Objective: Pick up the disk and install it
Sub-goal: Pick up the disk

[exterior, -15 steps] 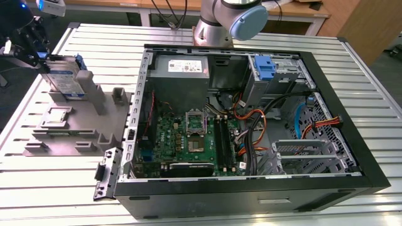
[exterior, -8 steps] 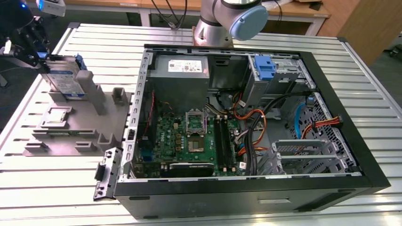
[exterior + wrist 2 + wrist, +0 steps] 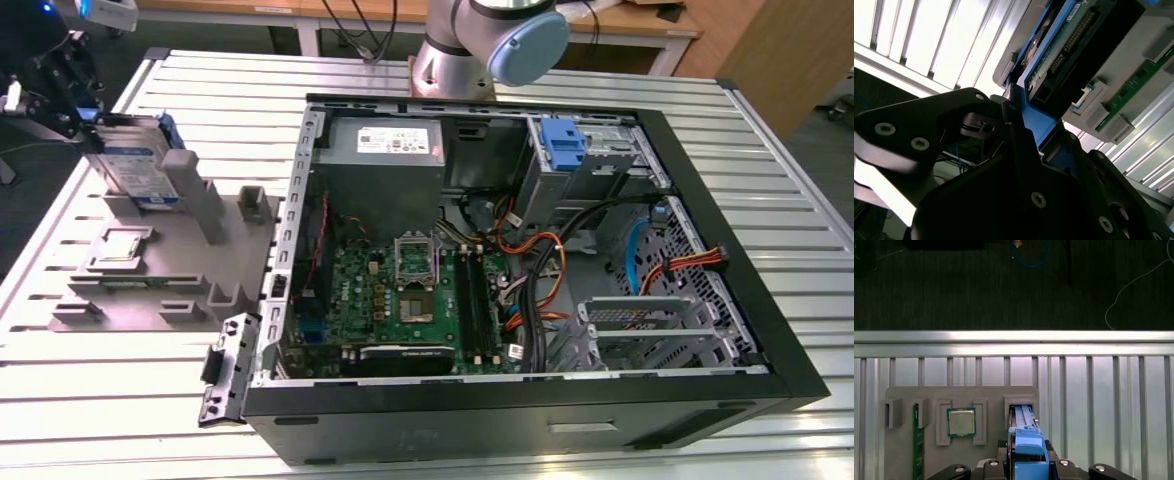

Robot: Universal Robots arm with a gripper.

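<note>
While gripper [image 3: 83, 118] clamps its top edge, disk [image 3: 134, 165] stands upright, long axis vertical.

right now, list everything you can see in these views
table: one, silver, slatted
fixture: one, grey, on the table, exterior view's left
disk: one, silver-grey, blue-framed, upright in the fixture
processor chip: one, silver, in a fixture pocket
memory stick: one, green, in a fixture slot
computer case: one, black, open, on the table
motherboard: one, green, inside the case
arm: one, grey and blue, beyond the case
pincer: one, black, at the disk's top edge
</note>
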